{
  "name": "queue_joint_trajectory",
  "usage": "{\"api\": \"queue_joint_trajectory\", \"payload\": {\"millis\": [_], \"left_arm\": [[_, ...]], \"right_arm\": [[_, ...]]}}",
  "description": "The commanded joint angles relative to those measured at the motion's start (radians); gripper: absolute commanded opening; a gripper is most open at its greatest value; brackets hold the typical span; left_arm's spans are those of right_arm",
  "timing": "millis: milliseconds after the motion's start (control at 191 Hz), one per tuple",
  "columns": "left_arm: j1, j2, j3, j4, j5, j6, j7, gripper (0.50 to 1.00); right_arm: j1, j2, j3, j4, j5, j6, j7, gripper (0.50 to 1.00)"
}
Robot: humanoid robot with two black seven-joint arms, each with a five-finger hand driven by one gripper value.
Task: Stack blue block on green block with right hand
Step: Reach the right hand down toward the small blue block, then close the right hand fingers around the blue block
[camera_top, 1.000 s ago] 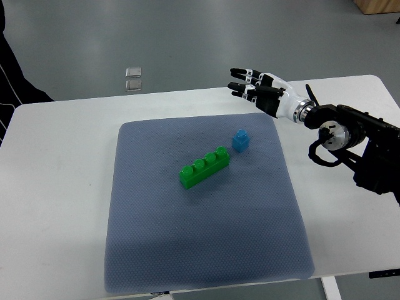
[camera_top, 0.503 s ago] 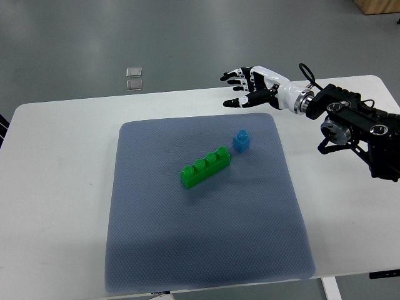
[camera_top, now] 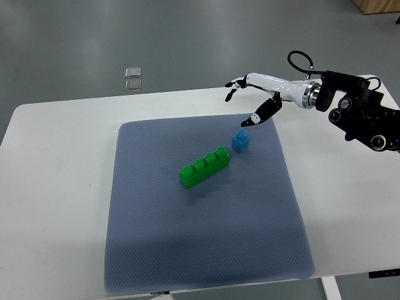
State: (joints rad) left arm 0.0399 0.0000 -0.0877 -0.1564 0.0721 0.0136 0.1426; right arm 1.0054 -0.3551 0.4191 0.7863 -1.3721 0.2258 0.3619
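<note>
White table (camera_top: 56, 187) carries a blue-grey mat (camera_top: 206, 237). Right hand (camera_top: 259, 94) hovers just above the mat's far edge, fingers spread, holding nothing. Green block (camera_top: 204, 167), four studs, lies mid-mat, long axis diagonal, near-left to far-right. Blue block (camera_top: 240, 140) sits stud-up just off its far-right end, below the thumb tip.

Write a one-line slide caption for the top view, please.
Right hand, fingers open, reaches toward the blue block beside the green block.
</note>
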Motion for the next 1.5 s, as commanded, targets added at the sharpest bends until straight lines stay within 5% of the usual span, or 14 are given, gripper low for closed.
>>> {"api": "queue_joint_trajectory", "payload": {"millis": [0, 152, 361, 1010, 1136, 1204, 1492], "left_arm": [[0.000, 0.000, 0.000, 0.000, 0.000, 0.000, 0.000, 1.000], [0.000, 0.000, 0.000, 0.000, 0.000, 0.000, 0.000, 1.000], [0.000, 0.000, 0.000, 0.000, 0.000, 0.000, 0.000, 1.000], [0.000, 0.000, 0.000, 0.000, 0.000, 0.000, 0.000, 1.000], [0.000, 0.000, 0.000, 0.000, 0.000, 0.000, 0.000, 1.000], [0.000, 0.000, 0.000, 0.000, 0.000, 0.000, 0.000, 1.000], [0.000, 0.000, 0.000, 0.000, 0.000, 0.000, 0.000, 1.000]], "right_arm": [[0.002, -0.008, -0.002, 0.005, -0.061, -0.006, -0.008, 0.926], [0.022, 0.010, -0.092, -0.002, -0.156, -0.092, -0.099, 0.924], [0.051, 0.025, -0.253, -0.018, -0.165, -0.224, -0.126, 0.921], [0.036, 0.073, -0.292, -0.019, -0.165, -0.244, -0.129, 0.915], [0.036, 0.082, -0.309, -0.019, -0.166, -0.246, -0.129, 0.891], [0.035, 0.084, -0.322, -0.019, -0.179, -0.246, -0.127, 0.830], [0.036, 0.084, -0.332, -0.022, -0.196, -0.244, -0.129, 0.785]]}}
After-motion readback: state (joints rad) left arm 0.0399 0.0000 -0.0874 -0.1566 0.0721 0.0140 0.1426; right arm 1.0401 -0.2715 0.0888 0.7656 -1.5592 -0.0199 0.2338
